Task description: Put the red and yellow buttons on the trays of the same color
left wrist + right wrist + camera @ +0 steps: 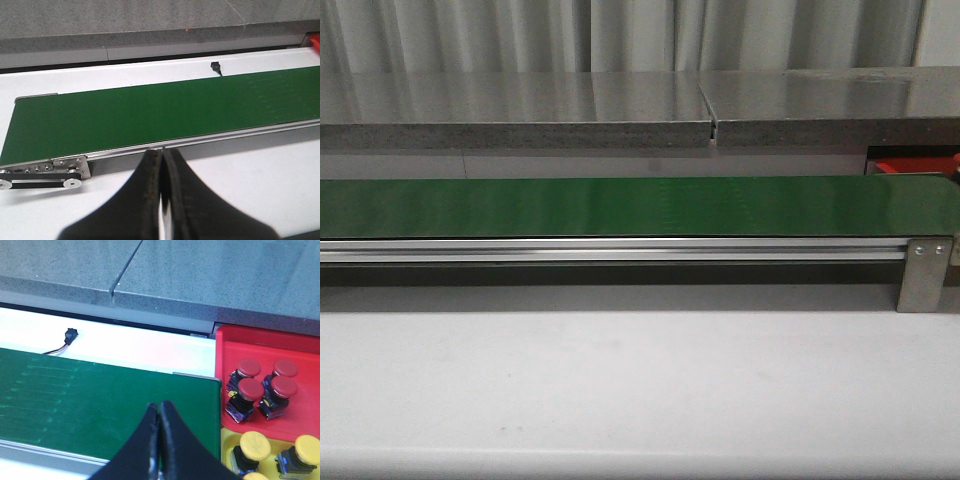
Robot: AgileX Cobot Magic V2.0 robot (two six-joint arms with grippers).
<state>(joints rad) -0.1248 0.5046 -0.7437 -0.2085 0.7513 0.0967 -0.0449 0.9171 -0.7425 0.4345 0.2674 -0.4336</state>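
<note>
- The left hand [162, 200] is closed with nothing inside, above the white surface [260, 180].
- The right hand [160, 445] is closed and empty, over the green belt [100, 400].
- Beyond the belt end, yellow buttons [255, 442] sit in the yellow tray [226, 446].
- Farther, four red buttons [250, 388] stand in the red tray [300, 347].

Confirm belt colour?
Green belt, plain and bare; clearest in the left wrist view.

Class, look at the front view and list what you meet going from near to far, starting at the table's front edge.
White table → aluminium side rail → green conveyor belt → grey stone ledge → corrugated wall.
</note>
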